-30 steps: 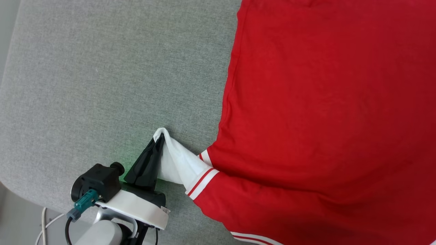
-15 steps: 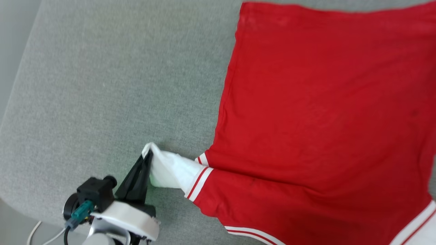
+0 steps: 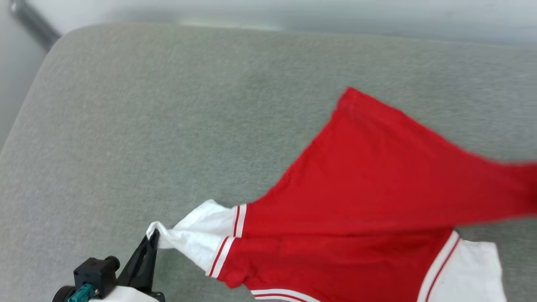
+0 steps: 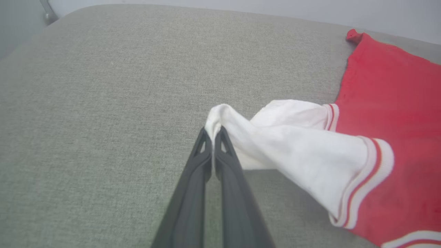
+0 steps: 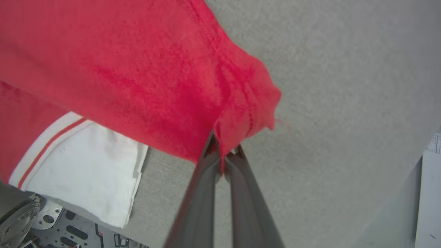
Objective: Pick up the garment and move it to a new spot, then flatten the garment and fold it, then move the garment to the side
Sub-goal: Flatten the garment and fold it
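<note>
We see the garment (image 3: pixel 356 201) on the right and near part of a grey fabric surface (image 3: pixel 126 126), its plain red body pulled into a wedge. The wedge widens from a far corner down to the striped trim at the near edge, and one red fold runs off blurred to the right side of the head view. One white sleeve (image 3: pixel 193 241) points left from the red, drawn to a twisted tip. The left gripper (image 3: pixel 153 237) has that tip: in the left wrist view its two dark fingers (image 4: pixel 196 172) lie pressed together with the white cloth pinched between their ends, and the sleeve hangs taut just above the surface. The other white sleeve (image 3: pixel 474 268) lies flat on the grey at the lower right, partly under the raised red cloth. In the right wrist view the right gripper (image 5: pixel 224 148) has its fingers closed on a bunched red hem corner (image 5: pixel 248 100), which is held clear of the surface. The garment thus stretches between the two grippers. A pale wall (image 3: pixel 293 12) shows beyond the far edge of the surface.
</note>
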### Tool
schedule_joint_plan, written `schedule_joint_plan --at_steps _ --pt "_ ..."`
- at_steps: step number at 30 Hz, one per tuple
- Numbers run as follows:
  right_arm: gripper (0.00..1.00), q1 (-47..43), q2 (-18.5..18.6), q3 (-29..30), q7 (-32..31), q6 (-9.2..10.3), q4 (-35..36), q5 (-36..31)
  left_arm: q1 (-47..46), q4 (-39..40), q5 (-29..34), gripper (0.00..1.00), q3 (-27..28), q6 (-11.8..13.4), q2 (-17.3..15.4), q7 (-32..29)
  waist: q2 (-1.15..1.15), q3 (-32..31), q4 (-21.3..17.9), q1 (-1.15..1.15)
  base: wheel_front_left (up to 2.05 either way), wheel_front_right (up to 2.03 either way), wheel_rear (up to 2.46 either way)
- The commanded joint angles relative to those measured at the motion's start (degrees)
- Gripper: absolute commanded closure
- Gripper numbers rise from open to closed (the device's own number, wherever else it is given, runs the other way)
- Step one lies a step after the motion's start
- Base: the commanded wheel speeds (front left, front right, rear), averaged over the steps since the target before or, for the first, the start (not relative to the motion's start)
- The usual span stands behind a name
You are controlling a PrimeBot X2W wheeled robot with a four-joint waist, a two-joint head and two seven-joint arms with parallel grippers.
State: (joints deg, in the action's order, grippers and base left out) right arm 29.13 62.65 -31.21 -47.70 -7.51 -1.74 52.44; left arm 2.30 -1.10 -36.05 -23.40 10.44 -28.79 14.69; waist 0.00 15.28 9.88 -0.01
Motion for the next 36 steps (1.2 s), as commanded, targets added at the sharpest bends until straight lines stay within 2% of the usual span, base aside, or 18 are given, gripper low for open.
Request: schedule_joint_plan --at_steps 1,6,11,15,16,17,18,24,29,32,36 --pt "1.0 -4.3 0.8 0.6 1.2 0.04 0.2 0.7 0.9 0.2 -0.2 1.0 0.4 0.3 -0.6 -0.2 0.0 -2.4 -2.5 0.01 0.0 0.0 0.0" --pt "1.0 -19.9 0.3 2.8 5.8 0.04 -1.9 2.6 1.9 0.6 -0.2 1.0 0.1 0.7 -0.9 -0.5 0.0 -3.5 -3.6 0.01 0.0 0.0 0.0" --pt "1.0 -31.9 -3.2 4.6 9.9 0.04 -4.1 3.2 1.8 0.8 -0.1 1.0 -0.3 0.7 -1.2 -0.8 0.0 -3.5 -3.8 0.01 0.0 0.0 0.0" --pt "1.0 -36.5 -6.6 6.9 12.0 0.04 -5.5 3.1 1.5 0.7 0.0 1.0 -0.6 0.7 -1.3 -1.0 0.0 -3.5 -3.9 0.01 0.0 0.0 0.0" --pt "0.9 -36.7 -7.2 8.0 12.6 0.05 -5.7 2.7 1.4 0.6 0.0 1.0 -0.6 0.7 -1.4 -1.1 0.0 -3.6 -4.0 0.01 0.0 0.0 0.0" --pt "0.16 -36.6 -7.3 9.2 12.9 0.07 -5.7 2.3 1.4 0.6 0.0 1.0 -0.7 0.7 -1.4 -1.2 0.0 -3.7 -4.0 0.01 0.0 0.0 0.0" --pt "0.0 -36.3 -7.2 10.6 13.1 0.08 -5.5 1.8 1.5 0.6 0.0 1.0 -0.7 0.7 -1.5 -1.1 0.0 -3.8 -4.1 0.01 0.0 0.0 0.0" --pt "0.0 -31.8 -5.8 18.3 13.4 0.04 1.2 -0.7 1.0 1.1 0.3 1.0 -1.2 1.0 -1.6 -1.6 0.0 -4.2 -3.8 0.01 0.0 0.0 0.0" --pt "0.0 -24.7 -4.0 22.4 10.0 0.03 9.0 -2.6 -0.2 1.5 0.9 1.0 -1.7 0.8 -1.5 -1.9 0.0 -3.2 -2.8 0.01 0.0 0.0 0.0" --pt "0.0 -18.5 -3.4 21.3 6.1 0.04 12.5 -3.9 -1.3 1.8 1.2 1.0 -2.2 0.6 -1.4 -2.0 0.0 -2.0 -2.0 0.01 0.0 0.0 0.0" --pt "0.0 -8.4 -4.8 16.3 -0.1 0.04 14.0 -5.1 -3.2 1.9 1.9 1.0 -2.8 0.1 -0.9 -1.9 0.0 0.1 -0.8 0.01 0.0 0.0 0.0"
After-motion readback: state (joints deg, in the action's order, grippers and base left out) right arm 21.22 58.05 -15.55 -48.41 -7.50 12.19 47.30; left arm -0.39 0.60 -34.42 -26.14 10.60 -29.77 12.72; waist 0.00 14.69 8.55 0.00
